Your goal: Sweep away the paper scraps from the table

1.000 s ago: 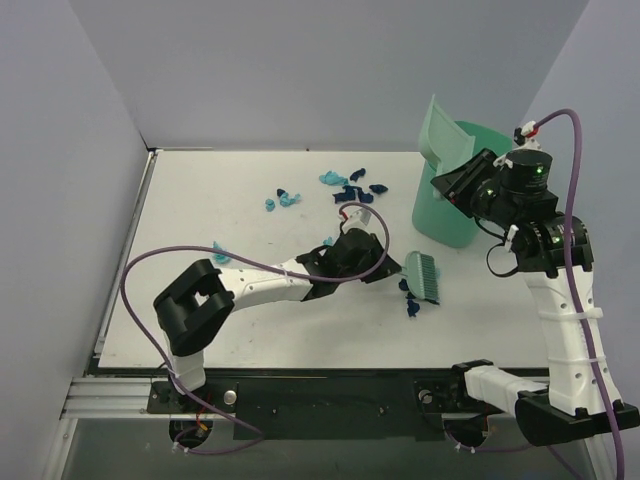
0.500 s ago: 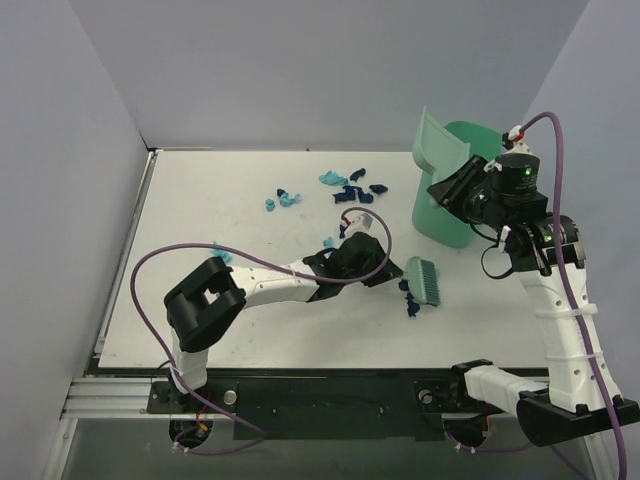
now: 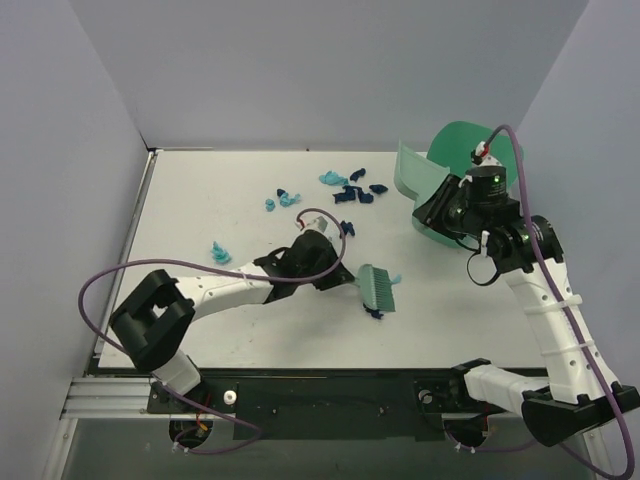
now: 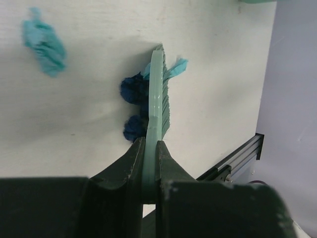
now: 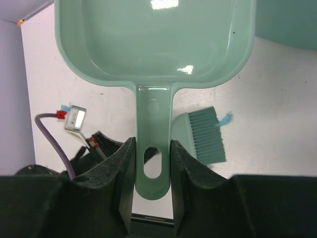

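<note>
The left end effector (image 4: 150, 166) is clamped on the handle of the green hand brush (image 4: 157, 99). The brush extends straight ahead of the fingers, with its bristles down on the table (image 4: 74, 144). The right end effector (image 5: 152, 171) is clamped on the handle of the dustpan (image 5: 153, 39). The pan extends ahead of its fingers and appears raised off the table.

Location of the paper scraps (image 3: 350, 190):
- Two dark navy scraps touch the back of the brush, just ahead of the left end effector.
- One teal scrap sits at the bristle side, near the brush tip.
- Another teal scrap lies further ahead, apart from the brush.
- The main cluster lies on the table well beyond the left end effector, toward the far edge.

Step in hand, as judged: the brush is gathering the nearest scraps. Collection has not begun, and most scraps are unswept.

Next move, as judged:
- Lower the dustpan until its lip rests flat on the table, near the brush.
- Draw the brush toward the lip with the bristles in contact, so the light scraps do not slip under or scatter.
</note>
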